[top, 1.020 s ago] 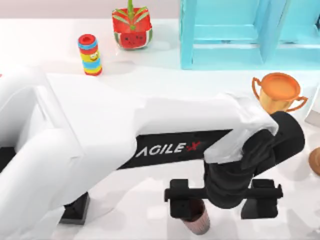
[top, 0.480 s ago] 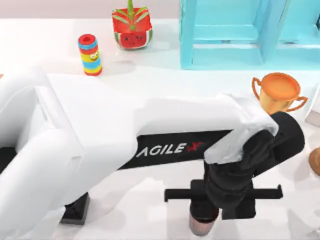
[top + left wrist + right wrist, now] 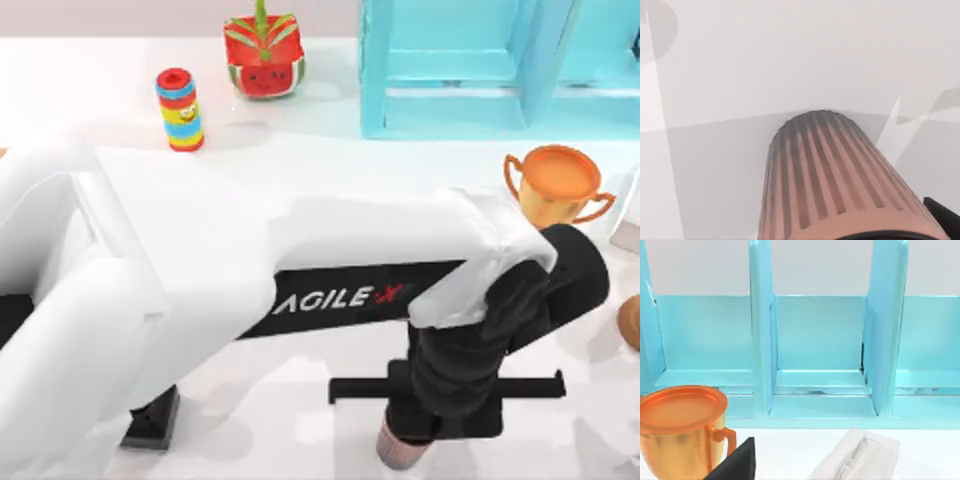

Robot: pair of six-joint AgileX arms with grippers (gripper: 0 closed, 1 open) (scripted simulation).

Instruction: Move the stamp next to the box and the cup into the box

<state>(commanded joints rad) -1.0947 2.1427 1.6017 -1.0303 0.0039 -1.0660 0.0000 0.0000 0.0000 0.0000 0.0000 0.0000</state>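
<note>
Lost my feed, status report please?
Left gripper at the table's near edge, shut on the cup. Right arm parked facing shelf. Stamp base under left arm. Trophy well clear.

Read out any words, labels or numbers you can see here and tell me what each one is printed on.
"AGILEX": white letters with a red X, on the black panel of the left arm in the top view.
No other text: the ring stack, trophy and shelf carry none.

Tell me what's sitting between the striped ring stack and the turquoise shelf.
In the top view, a watermelon-shaped toy sits between the ring stack and the shelf, a bit farther back than the stack.
</note>
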